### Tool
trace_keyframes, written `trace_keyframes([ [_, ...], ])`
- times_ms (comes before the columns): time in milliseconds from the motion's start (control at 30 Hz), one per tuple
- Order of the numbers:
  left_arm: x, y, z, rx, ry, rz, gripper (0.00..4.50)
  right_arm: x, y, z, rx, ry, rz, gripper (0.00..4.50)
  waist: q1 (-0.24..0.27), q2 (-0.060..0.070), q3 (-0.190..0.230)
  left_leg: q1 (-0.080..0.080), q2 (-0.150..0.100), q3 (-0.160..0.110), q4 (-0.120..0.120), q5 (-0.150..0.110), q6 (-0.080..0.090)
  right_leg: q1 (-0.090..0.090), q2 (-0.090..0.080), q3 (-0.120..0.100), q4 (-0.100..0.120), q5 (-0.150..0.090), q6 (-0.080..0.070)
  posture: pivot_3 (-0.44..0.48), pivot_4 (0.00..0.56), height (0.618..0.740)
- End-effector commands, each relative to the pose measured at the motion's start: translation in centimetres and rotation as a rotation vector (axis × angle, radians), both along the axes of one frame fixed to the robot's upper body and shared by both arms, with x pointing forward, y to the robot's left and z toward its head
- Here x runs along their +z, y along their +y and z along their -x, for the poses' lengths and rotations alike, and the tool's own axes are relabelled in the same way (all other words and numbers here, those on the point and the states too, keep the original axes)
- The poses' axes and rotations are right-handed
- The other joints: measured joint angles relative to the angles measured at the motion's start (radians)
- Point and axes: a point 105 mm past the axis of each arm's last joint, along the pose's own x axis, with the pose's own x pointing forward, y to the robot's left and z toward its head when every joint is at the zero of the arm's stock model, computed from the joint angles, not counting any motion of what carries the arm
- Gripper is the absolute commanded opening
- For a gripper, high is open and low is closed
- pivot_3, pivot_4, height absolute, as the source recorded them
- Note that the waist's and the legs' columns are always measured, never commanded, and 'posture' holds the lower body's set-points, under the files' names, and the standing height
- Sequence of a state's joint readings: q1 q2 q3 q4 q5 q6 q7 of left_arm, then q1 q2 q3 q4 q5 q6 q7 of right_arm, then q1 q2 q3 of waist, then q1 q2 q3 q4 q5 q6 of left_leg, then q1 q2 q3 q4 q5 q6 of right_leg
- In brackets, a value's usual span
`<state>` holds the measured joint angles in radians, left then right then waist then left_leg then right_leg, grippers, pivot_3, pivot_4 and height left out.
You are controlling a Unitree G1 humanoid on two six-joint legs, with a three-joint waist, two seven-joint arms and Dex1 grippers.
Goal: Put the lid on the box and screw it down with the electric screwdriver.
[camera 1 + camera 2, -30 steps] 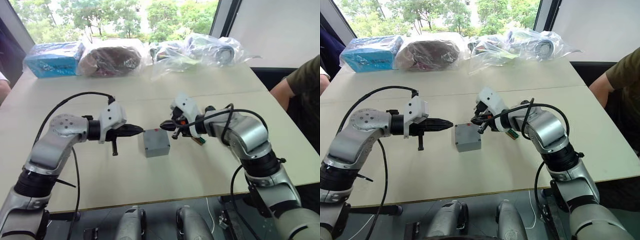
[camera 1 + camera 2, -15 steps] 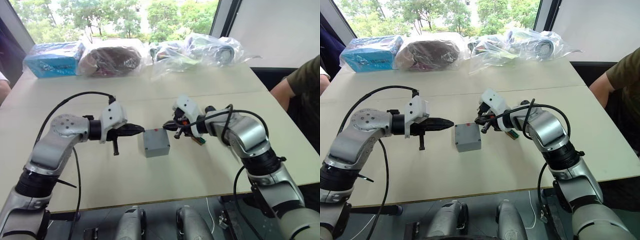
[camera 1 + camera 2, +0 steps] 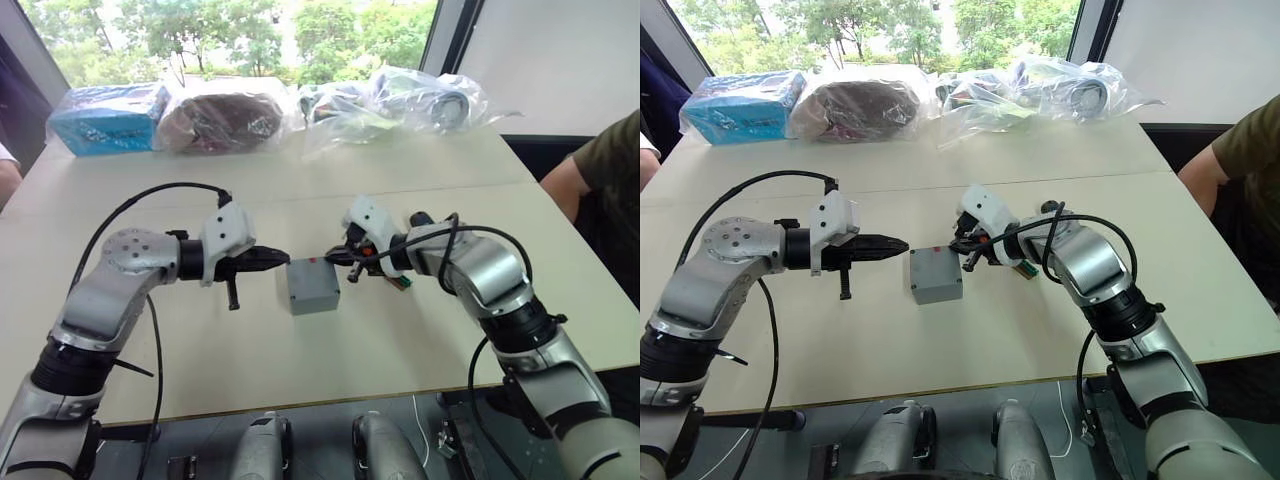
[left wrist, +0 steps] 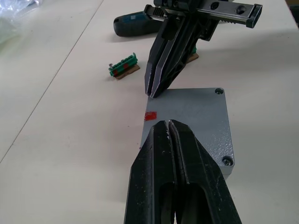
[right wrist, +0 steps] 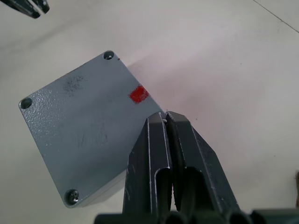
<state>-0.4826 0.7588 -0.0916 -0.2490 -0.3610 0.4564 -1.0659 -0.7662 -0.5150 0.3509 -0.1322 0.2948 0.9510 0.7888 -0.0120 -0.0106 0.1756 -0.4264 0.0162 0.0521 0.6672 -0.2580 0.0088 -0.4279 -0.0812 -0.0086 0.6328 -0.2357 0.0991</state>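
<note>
The left tool (image 4: 169,124) is clenched on nothing, its tips at one edge of the lid (image 4: 196,126). The right tool (image 4: 154,91) is clenched on a small screw, tips at the opposite edge by a red mark (image 5: 139,94). The lid sits on the box (image 3: 314,288), screws showing at its corners. The electric screwdriver (image 4: 133,25) lies on the pale counter (image 3: 400,340) behind the right tool, near small green blocks (image 4: 123,68). Along the counter's far edge by the window (image 3: 230,30) lie a blue package (image 3: 108,117) and clear plastic bags (image 3: 400,100). A person's arm (image 3: 590,170) shows at the right.
</note>
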Motion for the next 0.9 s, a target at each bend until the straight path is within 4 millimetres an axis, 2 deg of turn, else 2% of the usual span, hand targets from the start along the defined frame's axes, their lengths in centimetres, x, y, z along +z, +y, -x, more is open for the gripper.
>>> trace_keyframes([
  [33,1.0,-0.5,0.2,-0.016,-0.04,0.01,0.0,-0.3,0.0,0.4,0.024,-0.004,0.014,0.72,0.0,0.0,0.0,0.0,0.0,0.0,0.0,0.0,0.0,0.0,0.0,0.0,0.0,0.0,0.0,0.0,0.15,0.74],
  [200,0.9,-0.6,0.4,-0.02,-0.037,0.016,0.0,0.5,-0.8,0.4,0.023,-0.027,0.009,2.74,0.001,0.0,0.0,0.0,0.0,0.0,0.0,0.0,0.0,0.0,0.0,0.0,0.0,0.0,0.0,0.0,0.15,0.74],
  [333,1.1,-0.8,0.8,-0.026,-0.027,0.04,0.0,2.3,-2.6,0.1,-0.021,-0.071,-0.014,4.33,0.001,0.0,0.0,0.0,0.0,0.0,0.0,0.0,0.0,0.0,0.0,0.0,0.0,0.0,0.0,0.0,0.15,0.74],
  [433,1.5,-0.9,1.1,-0.051,-0.029,0.054,0.0,4.7,-5.8,-0.1,-0.109,-0.127,0.018,4.47,0.004,0.0,0.0,0.0,0.0,0.0,0.0,0.0,0.0,0.0,0.0,0.0,0.0,0.0,0.0,0.0,0.15,0.74],
  [500,2.0,-1.3,1.3,-0.076,-0.017,0.089,0.0,6.1,-8.3,-1.2,-0.245,-0.135,0.024,4.47,0.003,0.0,0.0,0.0,0.0,0.0,0.0,0.0,0.0,0.0,0.0,0.0,0.0,0.0,0.0,0.0,0.15,0.74],
  [567,2.4,-1.7,1.2,-0.09,-0.007,0.124,0.0,6.6,-10.8,-1.7,-0.357,-0.074,0.037,4.47,0.001,0.0,0.0,0.0,0.0,0.0,0.0,0.0,0.0,0.0,0.0,0.0,0.0,0.0,0.0,0.0,0.15,0.74],
  [700,2.1,-2.5,0.8,-0.119,-0.023,0.12,0.0,5.1,-14.8,-1.7,-0.505,0.046,0.204,4.47,0.002,0.0,0.0,0.0,0.0,0.0,0.0,0.0,0.0,0.0,0.0,0.0,0.0,0.0,0.0,0.0,0.15,0.74],
  [900,1.5,-3.5,0.3,-0.138,-0.023,0.147,0.0,2.4,-17.6,-1.9,-0.624,0.216,0.345,4.47,-0.005,0.0,0.0,0.0,0.0,0.001,0.0,0.0,0.0,0.0,0.0,0.001,-0.001,0.0,0.0,0.0,0.15,0.74],
])
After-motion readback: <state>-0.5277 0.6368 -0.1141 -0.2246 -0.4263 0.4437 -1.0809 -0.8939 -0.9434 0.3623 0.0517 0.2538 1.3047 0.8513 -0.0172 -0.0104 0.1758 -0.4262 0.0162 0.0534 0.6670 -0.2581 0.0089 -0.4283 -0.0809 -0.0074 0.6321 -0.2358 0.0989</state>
